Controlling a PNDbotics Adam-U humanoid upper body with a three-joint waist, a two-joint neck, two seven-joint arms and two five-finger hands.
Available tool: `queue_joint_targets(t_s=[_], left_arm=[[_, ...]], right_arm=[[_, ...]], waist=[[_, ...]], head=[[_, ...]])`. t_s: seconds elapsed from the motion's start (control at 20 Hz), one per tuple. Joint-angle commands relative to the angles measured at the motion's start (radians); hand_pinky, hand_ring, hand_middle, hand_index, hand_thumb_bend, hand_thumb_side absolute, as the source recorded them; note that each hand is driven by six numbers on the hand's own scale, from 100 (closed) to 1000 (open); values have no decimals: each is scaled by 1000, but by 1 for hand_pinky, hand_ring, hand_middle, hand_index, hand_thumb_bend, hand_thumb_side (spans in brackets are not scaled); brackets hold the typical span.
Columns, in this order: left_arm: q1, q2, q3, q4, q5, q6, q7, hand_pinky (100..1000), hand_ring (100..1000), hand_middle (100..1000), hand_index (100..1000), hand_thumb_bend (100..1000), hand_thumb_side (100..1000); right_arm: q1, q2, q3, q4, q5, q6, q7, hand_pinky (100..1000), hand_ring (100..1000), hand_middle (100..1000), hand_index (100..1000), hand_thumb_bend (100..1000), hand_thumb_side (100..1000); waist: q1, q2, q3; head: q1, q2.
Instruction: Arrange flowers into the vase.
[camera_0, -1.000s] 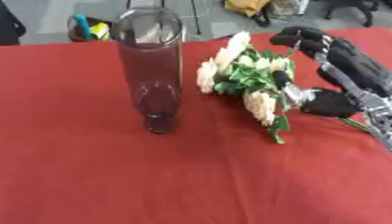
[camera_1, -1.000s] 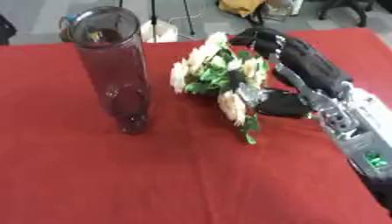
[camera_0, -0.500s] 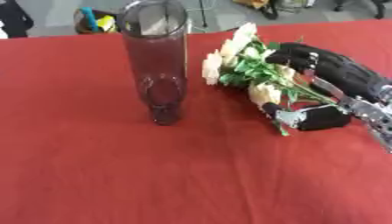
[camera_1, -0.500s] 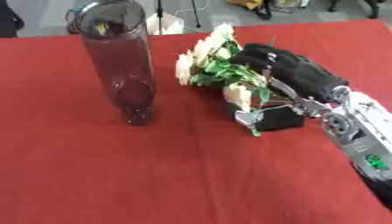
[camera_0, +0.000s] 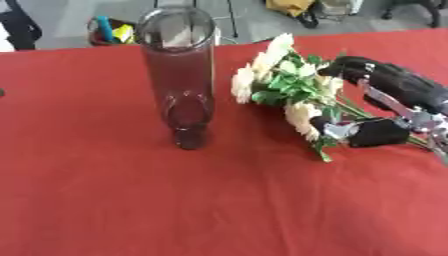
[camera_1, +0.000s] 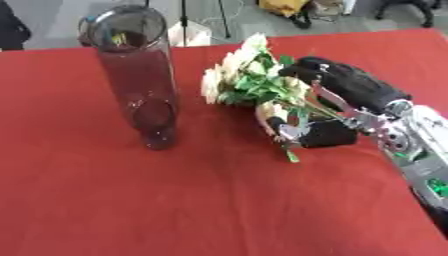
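Observation:
A tall clear glass vase (camera_0: 179, 75) stands upright on the red tablecloth (camera_0: 131, 200), left of centre, with nothing in it. To its right lies a bunch of cream flowers (camera_0: 278, 80) with green leaves, blooms toward the vase and stem ends (camera_1: 290, 156) toward the right. My right hand (camera_1: 354, 90) comes in from the right. Its fingers are arched over the bunch and its thumb (camera_1: 322, 135) is tucked against the stems from the near side. The stems under the hand can be partly seen. My left hand shows in no view.
The table's far edge runs along the top, with a floor beyond it. There stand a bin with coloured items (camera_0: 109, 30), a thin stand (camera_1: 185, 20) and a yellow bag (camera_0: 289, 6). Bare red cloth fills the near half.
My right hand has barely changed its pose: it is still curled over the flowers, with the thumb at the stems. The camera has shifted a little; the vase stays put.

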Motion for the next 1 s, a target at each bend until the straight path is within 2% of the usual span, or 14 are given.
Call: queue_joint_targets(t_s=[0.05, 0.2, 0.25, 0.3, 0.45, 0.65, 1.0], left_arm=[[-12, 11, -4, -19, -3, 0, 1, 510, 569, 767, 800, 100, 966], [-14, 11, -5, -19, -4, -1, 1, 510, 576, 767, 799, 100, 966], [-15, 11, -5, -19, -4, 0, 1, 510, 577, 767, 799, 100, 961], [-15, 11, -5, -19, -4, 0, 2, 510, 578, 767, 799, 100, 966], [-17, 12, -5, -19, -5, -1, 2, 510, 580, 767, 799, 100, 966], [-17, 12, -6, -19, -5, -1, 2, 509, 581, 767, 799, 100, 965], [-15, 12, -6, -19, -8, 0, 3, 509, 581, 768, 798, 100, 966]], right_arm=[[1, -12, -25, -18, 30, 34, 39, 917, 1000, 892, 966, 320, 757], [16, -4, -27, -18, 40, 56, 66, 921, 1000, 898, 972, 330, 738], [21, -2, -28, -18, 40, 59, 71, 922, 1000, 898, 975, 345, 685], [26, 1, -28, -18, 37, 61, 78, 923, 1000, 901, 977, 341, 718], [39, 3, -34, -18, 22, 73, 98, 924, 1000, 896, 978, 368, 665], [46, 5, -46, -13, 12, 105, 119, 924, 1000, 896, 977, 362, 649], [43, 13, -76, 51, 13, 141, 91, 925, 1000, 888, 968, 335, 660]], waist=[[-3, -13, 0], [-3, -10, 0], [-3, -9, 0], [-3, -8, 0], [-2, -8, 0], [-2, -8, -1], [0, -7, -1]], head=[[2, -14], [3, -19], [3, -21], [4, -23], [5, -26], [1, -34], [-8, -44]])
